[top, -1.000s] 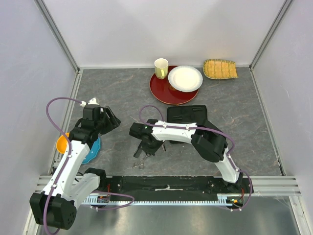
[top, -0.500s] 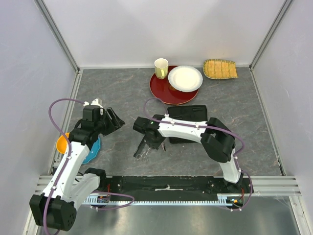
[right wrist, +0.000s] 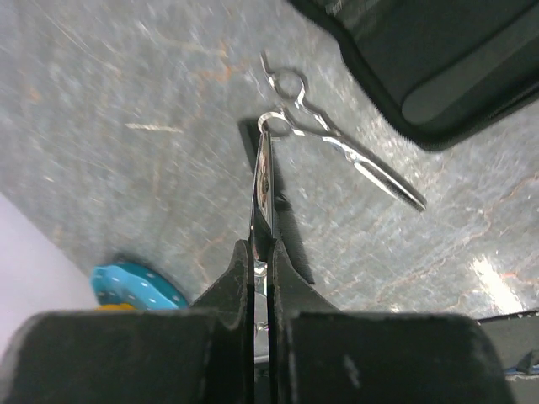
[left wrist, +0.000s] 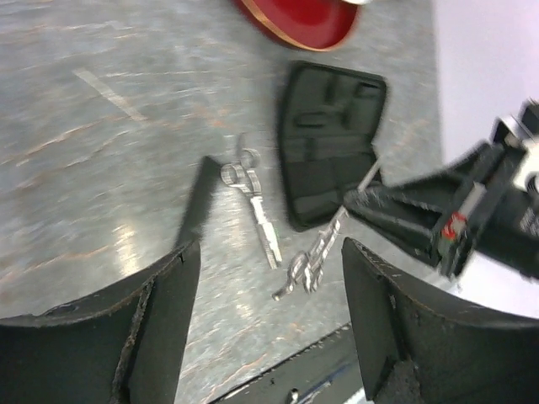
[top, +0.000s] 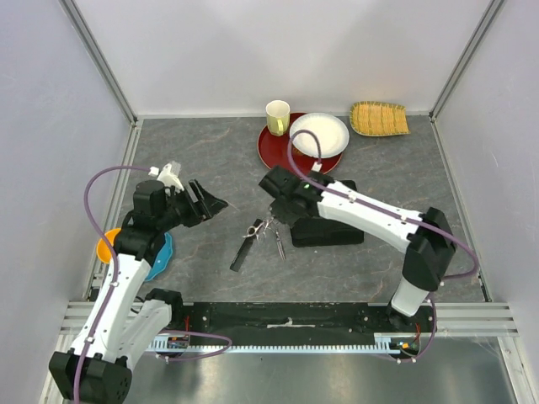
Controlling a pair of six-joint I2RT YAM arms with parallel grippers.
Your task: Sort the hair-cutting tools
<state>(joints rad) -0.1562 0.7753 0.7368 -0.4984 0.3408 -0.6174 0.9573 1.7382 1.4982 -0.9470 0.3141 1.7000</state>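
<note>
Scissors (right wrist: 264,178) pinched in right claw (right wrist: 262,249) (second pair (right wrist: 330,139) lying beside case (right wrist: 438,67))

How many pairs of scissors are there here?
2. One pair of scissors lies flat on the table beside the black case; the other pair is pinched in the right gripper. More could be tucked out of sight in the case.

Showed a grey marbled tabletop (top: 194,151) boxed in by plain white walls (top: 278,50), with aluminium posts (top: 101,63) at the far corners and soft glare on the surface
</note>
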